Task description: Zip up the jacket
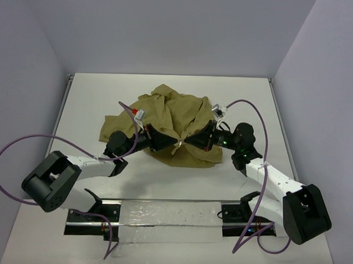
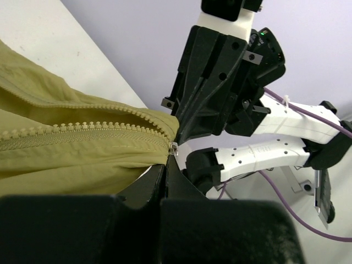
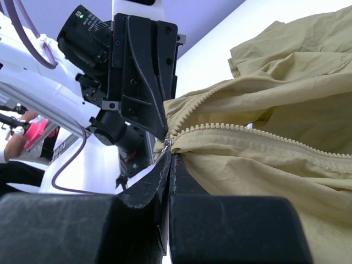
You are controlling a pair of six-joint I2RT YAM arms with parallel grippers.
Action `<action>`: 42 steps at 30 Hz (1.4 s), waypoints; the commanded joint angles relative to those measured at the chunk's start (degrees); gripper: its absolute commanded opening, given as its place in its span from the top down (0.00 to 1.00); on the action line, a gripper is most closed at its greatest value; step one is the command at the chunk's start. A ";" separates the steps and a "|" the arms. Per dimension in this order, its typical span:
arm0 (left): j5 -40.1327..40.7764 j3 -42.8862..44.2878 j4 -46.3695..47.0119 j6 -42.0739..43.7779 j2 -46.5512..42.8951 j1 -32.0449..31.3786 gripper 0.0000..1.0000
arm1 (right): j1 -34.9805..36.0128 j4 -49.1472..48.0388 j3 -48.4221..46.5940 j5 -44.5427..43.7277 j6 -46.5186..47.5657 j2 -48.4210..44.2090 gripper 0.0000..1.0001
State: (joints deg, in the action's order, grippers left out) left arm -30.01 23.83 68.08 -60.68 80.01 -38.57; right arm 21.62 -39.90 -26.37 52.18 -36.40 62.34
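Top view: the jacket (image 1: 176,117) is lying crumpled in the middle of the table (image 1: 253,94), its long axis running roughly left to right. Its folds are hiding which way the collar and hem are pointing. The left gripper (image 1: 166,144) and right gripper (image 1: 192,140) are meeting tip to tip at its near edge, with both arms reaching inward, raised and extended.

Left wrist view: the left gripper (image 2: 166,165) is pinching narrowly on the jacket's edge at the zipper end. The zipper teeth (image 2: 88,129) are running away leftward, partly separated. The right gripper is facing it closely.

Right wrist view: the right gripper is clamping tight on the same edge. The zipper teeth are running rightward and being cut off by the frame. The slider is small but visible at the gripper tips.
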 commanded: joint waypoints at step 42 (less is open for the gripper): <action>-10.15 4.20 13.12 -4.45 9.29 -0.19 1.00 | -0.97 -5.10 -4.92 1.25 -1.92 -0.91 1.00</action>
State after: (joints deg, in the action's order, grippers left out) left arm -36.48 26.52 74.67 -65.22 88.32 -38.48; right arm 20.95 -39.85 -27.70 53.56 -37.57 61.31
